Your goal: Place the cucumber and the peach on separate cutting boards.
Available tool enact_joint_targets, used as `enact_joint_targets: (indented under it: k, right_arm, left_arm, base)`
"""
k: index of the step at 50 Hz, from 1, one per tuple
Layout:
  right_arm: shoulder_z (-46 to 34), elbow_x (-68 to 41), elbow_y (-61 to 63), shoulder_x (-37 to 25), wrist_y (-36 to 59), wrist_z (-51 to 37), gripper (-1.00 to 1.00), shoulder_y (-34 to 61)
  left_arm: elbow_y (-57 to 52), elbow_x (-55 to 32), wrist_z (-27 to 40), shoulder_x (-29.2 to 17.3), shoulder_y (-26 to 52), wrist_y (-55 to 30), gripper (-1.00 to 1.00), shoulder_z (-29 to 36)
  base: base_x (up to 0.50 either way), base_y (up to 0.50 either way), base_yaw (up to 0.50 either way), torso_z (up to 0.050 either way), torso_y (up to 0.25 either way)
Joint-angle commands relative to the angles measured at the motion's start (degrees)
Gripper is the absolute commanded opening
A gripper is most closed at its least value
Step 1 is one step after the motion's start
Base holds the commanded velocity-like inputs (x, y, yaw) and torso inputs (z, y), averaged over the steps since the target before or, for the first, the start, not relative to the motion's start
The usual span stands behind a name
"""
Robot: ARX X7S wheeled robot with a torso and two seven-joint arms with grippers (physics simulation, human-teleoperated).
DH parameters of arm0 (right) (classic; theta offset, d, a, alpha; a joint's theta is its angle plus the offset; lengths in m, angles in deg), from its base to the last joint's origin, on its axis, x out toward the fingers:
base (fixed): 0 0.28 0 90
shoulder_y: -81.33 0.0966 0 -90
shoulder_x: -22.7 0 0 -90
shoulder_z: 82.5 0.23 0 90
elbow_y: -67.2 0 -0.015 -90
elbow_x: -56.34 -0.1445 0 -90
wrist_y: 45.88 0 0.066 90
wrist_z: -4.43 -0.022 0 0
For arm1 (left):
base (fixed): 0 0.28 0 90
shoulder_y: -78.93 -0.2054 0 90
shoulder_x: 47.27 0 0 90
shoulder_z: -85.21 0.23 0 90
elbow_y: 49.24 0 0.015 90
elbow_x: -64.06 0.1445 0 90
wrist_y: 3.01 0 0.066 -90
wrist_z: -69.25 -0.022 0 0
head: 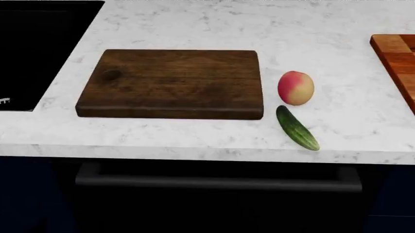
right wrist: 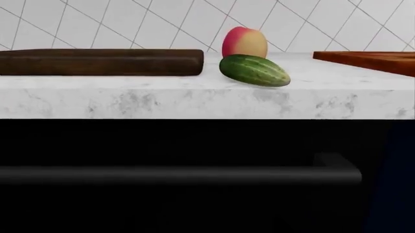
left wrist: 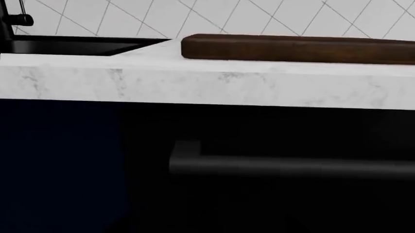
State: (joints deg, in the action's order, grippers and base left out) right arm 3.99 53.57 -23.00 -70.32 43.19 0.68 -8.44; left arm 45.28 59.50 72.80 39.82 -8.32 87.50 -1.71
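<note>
The cucumber (head: 297, 128) lies on the marble counter near its front edge, just right of the dark walnut cutting board (head: 172, 83). The peach (head: 296, 88) stands right behind the cucumber, beside the board's right end. The checkered cutting board (head: 397, 60) shows at the far right edge. In the right wrist view the cucumber (right wrist: 254, 71) and peach (right wrist: 244, 42) sit between the walnut board (right wrist: 100, 62) and the checkered board (right wrist: 370, 60). The left wrist view shows the walnut board (left wrist: 298, 48) from just above counter height. Neither gripper shows in any view.
A black sink (head: 39, 43) is set into the counter at the left, with a black tap (left wrist: 16, 19) by it. Below the counter (head: 194, 141) is a dark cabinet front with a long black handle (head: 217, 182). White tiles back the counter.
</note>
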Motion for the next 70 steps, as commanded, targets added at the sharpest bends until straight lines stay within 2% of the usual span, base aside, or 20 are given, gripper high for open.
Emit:
enact_joint_targets:
  k: [1,5,42,52,53,61,66,67,69,70]
  right_arm:
    - [0.00,0.75,0.60,-0.18,1.57,-0.34,1.00,0.01]
    - [-0.63,1.00,0.82,-0.68,2.09,-0.93,1.00,0.05]
    - [-3.54,-1.34,1.01,-3.17,2.65,-3.73,1.00,0.30]
    - [-4.06,-1.99,0.97,-3.63,2.57,-4.11,1.00,0.37]
    - [2.72,3.98,1.02,2.21,2.87,2.65,1.00,-0.06]
    - [0.25,4.18,0.98,0.57,2.90,0.56,1.00,0.02]
    - [-0.54,4.67,6.85,-0.13,7.34,-0.58,1.00,-0.07]
    - [-0.34,4.41,9.96,-0.30,10.68,-0.55,1.00,0.31]
    - [0.01,3.79,17.02,-0.84,18.89,0.00,1.00,2.20]
    - [0.08,3.54,19.05,-1.02,21.55,0.13,1.00,2.92]
  left_arm:
    - [1.49,-0.42,-0.22,0.03,1.66,-0.82,1.00,0.14]
    - [1.39,-0.73,0.15,-0.39,1.68,-1.10,1.00,0.68]
    - [1.38,-4.21,2.00,-2.67,1.92,-1.32,1.00,3.57]
    - [0.44,-3.15,3.83,-3.49,2.01,-3.89,1.00,4.65]
    - [-0.13,4.48,-3.11,2.19,1.51,-5.28,1.00,-2.51]
    - [2.93,2.27,-2.01,0.64,2.78,-4.14,1.00,-1.05]
    - [-4.64,0.41,-1.60,0.00,1.07,-11.13,1.00,-0.73]
    - [-7.65,3.09,-0.51,-0.97,0.66,-13.19,1.00,0.62]
    - [-17.26,-4.43,-1.73,-0.19,0.87,-25.17,1.00,-2.61]
    - [-19.42,-3.09,-0.94,-0.95,1.16,-26.12,1.00,-1.83]
  base:
    - [0.00,0.00,0.00,0.000,0.000]
    - [0.00,-0.07,0.00,0.000,0.000]
    - [0.00,-0.50,0.00,0.000,0.000]
    - [0.00,-0.04,0.00,0.000,0.000]
    - [0.00,0.00,0.00,0.000,0.000]
    - [0.00,0.00,0.00,0.000,0.000]
    - [0.00,0.00,0.00,0.000,0.000]
    - [0.00,0.00,0.00,0.000,0.000]
    - [0.00,0.00,0.00,0.000,0.000]
    - [0.00,0.00,0.00,0.000,0.000]
